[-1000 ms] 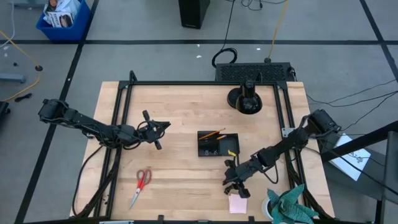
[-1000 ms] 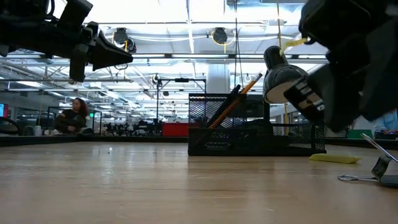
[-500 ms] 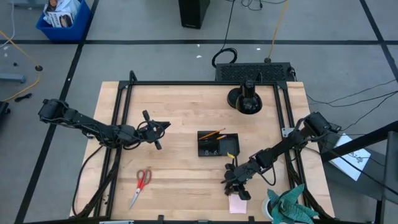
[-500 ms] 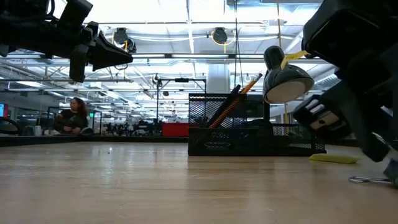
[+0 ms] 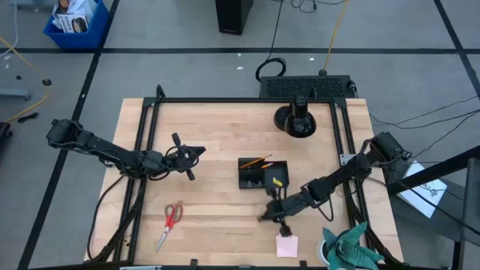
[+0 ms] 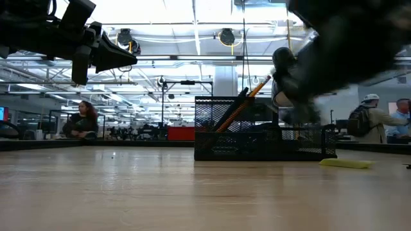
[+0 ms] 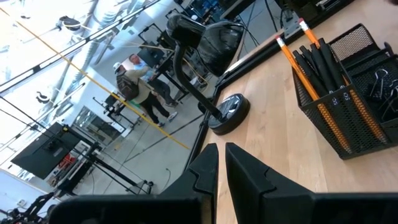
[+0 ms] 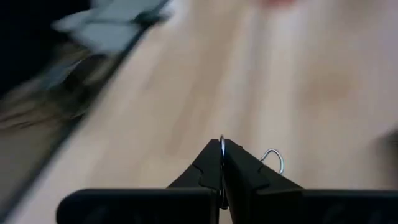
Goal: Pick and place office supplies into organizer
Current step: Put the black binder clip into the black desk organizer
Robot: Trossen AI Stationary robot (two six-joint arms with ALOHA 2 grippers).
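Grey floor (image 5: 187,67), ceiling lights (image 6: 225,35)

light wood table (image 5: 217,127) inside a black metal frame (image 5: 150,120). round black stand base (image 5: 295,120) near the far edge, black box (image 5: 306,87) behind it. teal-green plant (image 5: 346,247) at the near right corner. blue bin (image 5: 75,22) on grey floor. seated person (image 6: 80,122) in the background.

The right arm reaches in from the table's right edge, low and stretched toward the middle front. The right gripper (image 8: 221,163) has its fingers pressed together on a thin wire loop. The left arm extends from the left edge; the left gripper (image 7: 221,163) hangs raised, fingers nearly together, holding nothing.
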